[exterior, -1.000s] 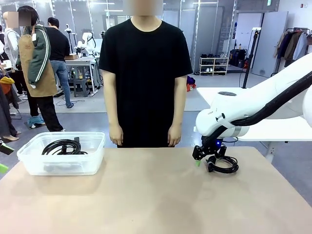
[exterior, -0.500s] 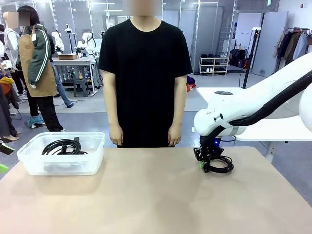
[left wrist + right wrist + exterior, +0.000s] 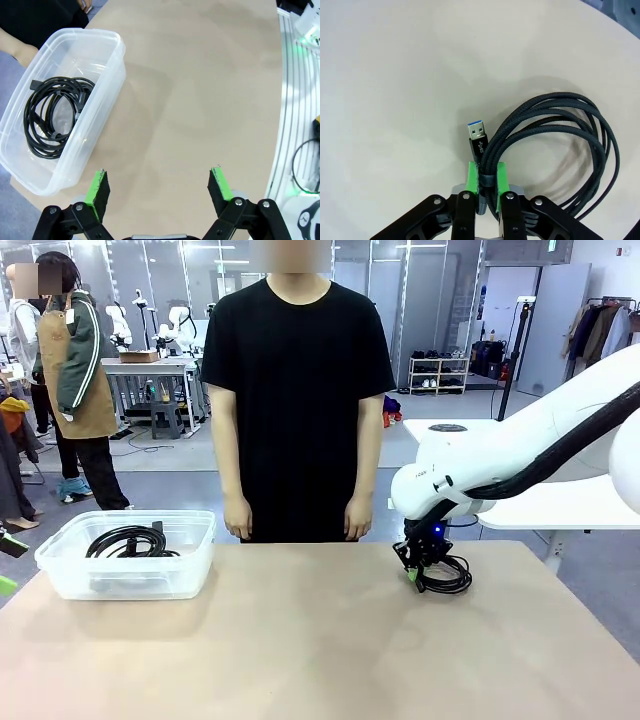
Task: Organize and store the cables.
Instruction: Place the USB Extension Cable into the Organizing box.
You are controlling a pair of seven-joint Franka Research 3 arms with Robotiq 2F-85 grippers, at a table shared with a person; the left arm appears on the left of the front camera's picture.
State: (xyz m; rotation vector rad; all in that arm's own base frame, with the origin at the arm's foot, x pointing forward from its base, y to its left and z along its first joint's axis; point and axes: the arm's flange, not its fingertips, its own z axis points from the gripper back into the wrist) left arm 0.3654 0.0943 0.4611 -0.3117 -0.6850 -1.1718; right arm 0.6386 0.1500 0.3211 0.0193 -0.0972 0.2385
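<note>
A coiled black cable (image 3: 555,150) with a USB plug hangs in my right gripper (image 3: 487,187), which is shut on its strands just above the table. In the front view that cable (image 3: 447,578) and the right gripper (image 3: 414,570) are at the table's far right, near the person. Another coiled black cable (image 3: 128,540) lies inside the clear plastic bin (image 3: 195,570) at the far left; the left wrist view shows this cable (image 3: 52,115) in the bin (image 3: 107,95). My left gripper (image 3: 160,187) hovers open over the table beside the bin, holding nothing.
A person in a black shirt (image 3: 298,390) stands at the far edge with arms down. The tan tabletop (image 3: 300,640) stretches bare between bin and right gripper. A white table (image 3: 560,505) stands behind the right arm.
The right gripper has carried the coiled cable a little to the left and slightly away from the front, and lifted it a touch. The left arm and the bin have not moved.
</note>
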